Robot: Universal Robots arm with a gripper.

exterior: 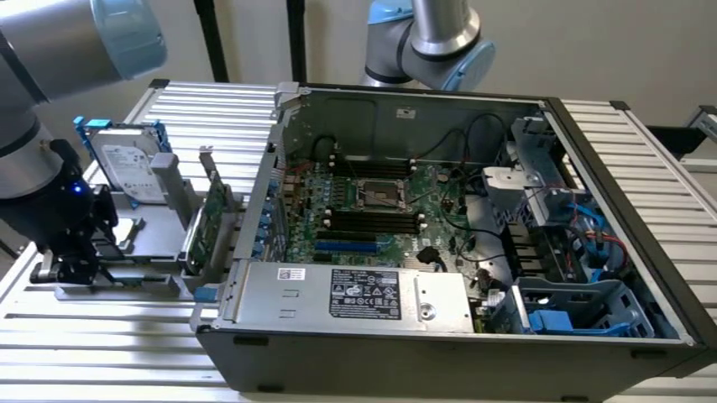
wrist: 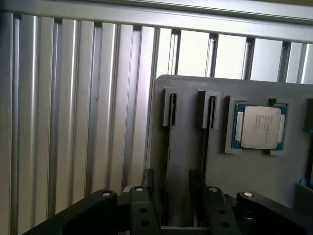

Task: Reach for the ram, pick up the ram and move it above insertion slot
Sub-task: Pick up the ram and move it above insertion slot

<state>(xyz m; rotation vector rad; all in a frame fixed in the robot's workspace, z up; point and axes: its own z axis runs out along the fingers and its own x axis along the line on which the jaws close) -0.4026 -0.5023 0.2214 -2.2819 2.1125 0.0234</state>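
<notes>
Ram (wrist: 167, 156) seems to stand on its thin edge in a slot of the grey tray (wrist: 254, 176); I can see just a dark line. It looks light, stiff and easy to crack, so its flat sides near the middle are the place to pinch. The fingers (wrist: 146, 178) are open, one on each side. A processor chip (wrist: 258, 127) lies just beside it. The open computer case (exterior: 448, 210) sits close beside the tray.

— Can any wording be read anywhere?
— None. The black rectangular label (exterior: 364, 295) on the silver metal power-supply box (exterior: 442, 298) carries white print and symbols, all too small to make out.
— And the silver hard drive (exterior: 126, 164)?
— The print on its white label is blurred, and so are the markings on the square metal-lidded processor (wrist: 259, 127).
</notes>
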